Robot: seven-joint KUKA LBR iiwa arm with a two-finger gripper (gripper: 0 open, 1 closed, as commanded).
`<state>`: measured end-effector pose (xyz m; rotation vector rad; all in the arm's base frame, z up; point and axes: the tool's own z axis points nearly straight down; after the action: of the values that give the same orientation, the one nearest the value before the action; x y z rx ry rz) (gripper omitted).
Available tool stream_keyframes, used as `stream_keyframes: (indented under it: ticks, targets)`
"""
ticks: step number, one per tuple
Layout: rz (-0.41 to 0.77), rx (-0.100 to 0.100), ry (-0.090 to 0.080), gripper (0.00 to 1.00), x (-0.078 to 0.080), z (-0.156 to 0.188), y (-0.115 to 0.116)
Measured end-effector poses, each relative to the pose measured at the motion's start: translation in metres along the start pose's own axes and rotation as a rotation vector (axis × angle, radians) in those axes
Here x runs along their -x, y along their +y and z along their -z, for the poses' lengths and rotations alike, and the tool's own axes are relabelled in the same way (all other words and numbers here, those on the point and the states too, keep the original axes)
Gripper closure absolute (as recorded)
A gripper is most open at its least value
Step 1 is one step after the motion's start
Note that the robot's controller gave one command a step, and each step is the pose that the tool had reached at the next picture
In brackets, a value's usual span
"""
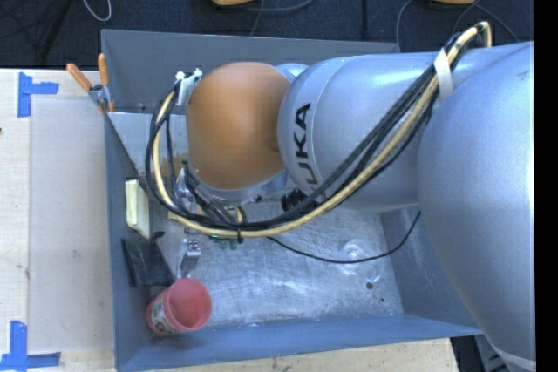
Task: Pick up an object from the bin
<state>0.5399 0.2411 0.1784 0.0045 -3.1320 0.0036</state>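
Grey KUKA arm [453, 144] is sitting closest to the lens, spanning in from the right, with black and yellow cables [349, 179] looping along it. Below it the orange wrist cover [235, 122] is hanging over the left half of the grey bin [288, 335]. Under the cover the pincer [189, 253] is pointing down near the bin's left front corner. The wrist is hiding most of it, so I cannot tell how wide it is standing or whether it is gripping anything.

Deepest, on the bin floor:
- A red cup [181, 307] is lying on its side just nearward of the pincer, with what seems its mouth facing up.
- A black flat piece [142, 261] is lying just beside the cup, toward the left wall.
- A pale yellow block [133, 205] is resting against that wall, farther back.
- A small clear scrap [353, 253] is lying well apart, mid-floor.

Judgement: the cup is looking like the nearest candidate. It is probably thin plastic, so light, hollow and smooth, and on its side it is likely to roll at a nudge. The best hold is pinching one wall at the rim, or spanning the body across its roll axis. Squeezing hard is risking a buckle.
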Motion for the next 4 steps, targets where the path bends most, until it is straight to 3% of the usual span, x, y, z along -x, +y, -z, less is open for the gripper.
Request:
stream_keyframes:
  ticks: [1,2,3,4]
  targets:
    - [-0.003,0.002,-0.007,0.00,0.002,0.004,-0.001]
    - [0.041,0.005,-0.017,0.00,0.004,-0.034,0.001]
    - [-0.106,0.006,-0.007,1.00,-0.036,-0.103,-0.013]
    - [-0.108,0.007,-0.007,1.00,-0.036,-0.103,-0.013]
